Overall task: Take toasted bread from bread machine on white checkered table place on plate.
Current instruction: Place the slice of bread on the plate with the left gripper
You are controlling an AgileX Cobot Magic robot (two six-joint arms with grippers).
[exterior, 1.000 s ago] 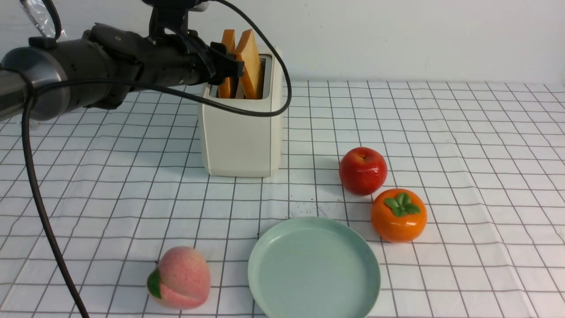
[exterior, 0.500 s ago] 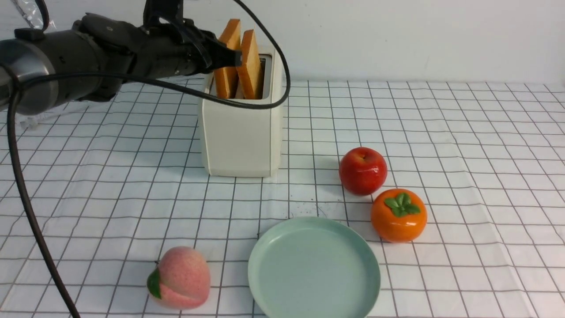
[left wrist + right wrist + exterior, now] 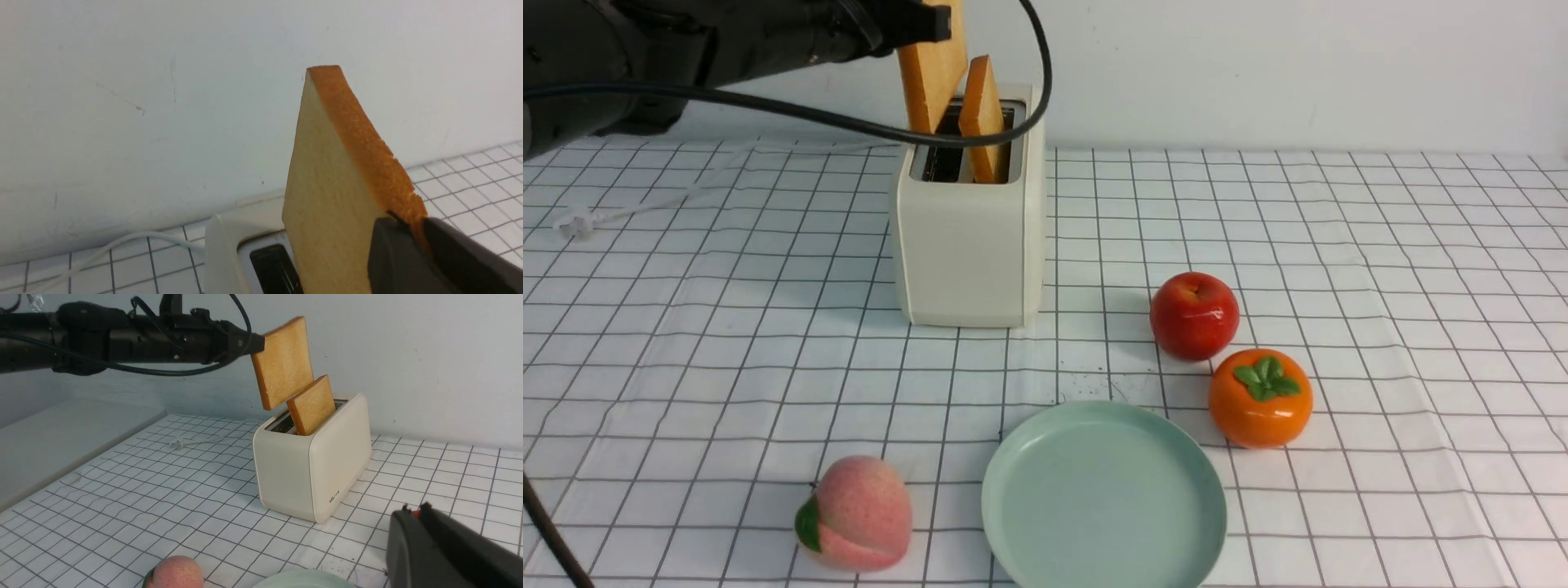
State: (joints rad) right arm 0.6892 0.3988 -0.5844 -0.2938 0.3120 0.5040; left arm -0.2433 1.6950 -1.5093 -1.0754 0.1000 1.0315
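My left gripper (image 3: 941, 23) is shut on the crust edge of one slice of toasted bread (image 3: 931, 77) and holds it tilted above the left slot of the cream bread machine (image 3: 968, 245). The right wrist view shows this slice (image 3: 282, 361) clear of the slot. The second slice (image 3: 983, 114) stands in the right slot. In the left wrist view my fingers (image 3: 392, 253) pinch the slice (image 3: 327, 196). The mint-green plate (image 3: 1103, 498) lies empty at the near edge of the white checkered table (image 3: 1380, 269). My right gripper (image 3: 412, 510) is shut and empty, high above the table, and is outside the front view.
A red apple (image 3: 1194, 316) and an orange persimmon (image 3: 1260, 398) sit right of the plate. A pink peach (image 3: 858, 513) sits left of it. The toaster's white cord and plug (image 3: 576, 222) lie at the far left. A wall stands close behind the toaster.
My left gripper has risen with the left slice, lifting it from the slot to above the toaster. The other slice stays in its slot.
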